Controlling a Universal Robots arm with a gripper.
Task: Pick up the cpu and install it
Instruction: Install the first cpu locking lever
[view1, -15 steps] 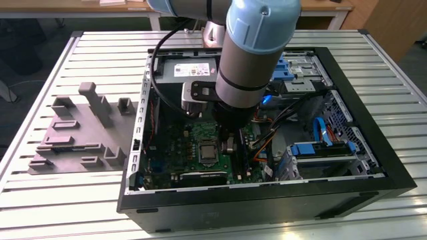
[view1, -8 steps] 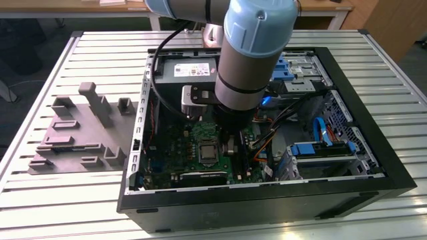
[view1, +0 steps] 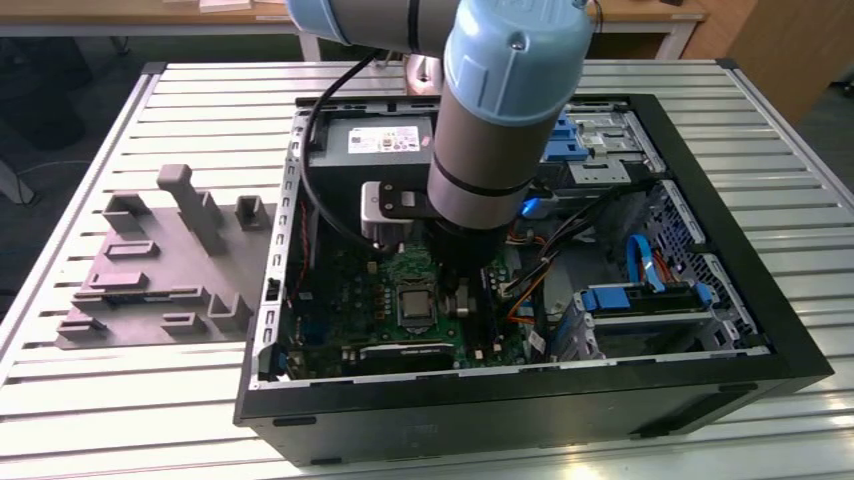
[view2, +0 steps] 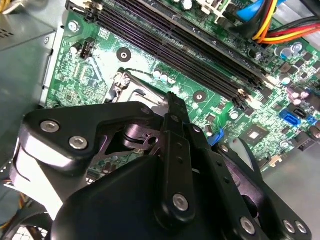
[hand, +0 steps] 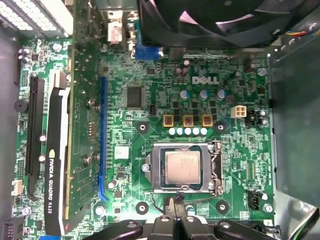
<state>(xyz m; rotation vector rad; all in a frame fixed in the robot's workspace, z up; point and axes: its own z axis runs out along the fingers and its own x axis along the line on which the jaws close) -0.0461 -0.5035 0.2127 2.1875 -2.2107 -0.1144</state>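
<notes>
Already inside its socket frame (hand: 183, 167), the cpu (hand: 182, 167); pincer (hand: 175, 204) together, empty, just beside.

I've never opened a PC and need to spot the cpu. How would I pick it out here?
Start at the open black computer case and look down at its green motherboard. Near the middle of the board sits a dark square socket frame, and the cpu lies flat inside it. It is the one plain silvery square with a pale rim, unlike the small black chips around it.

The gripper (view2: 170, 100) is just beside the socket (view2: 131, 85); the fan (hand: 210, 20) is cut off.
</notes>
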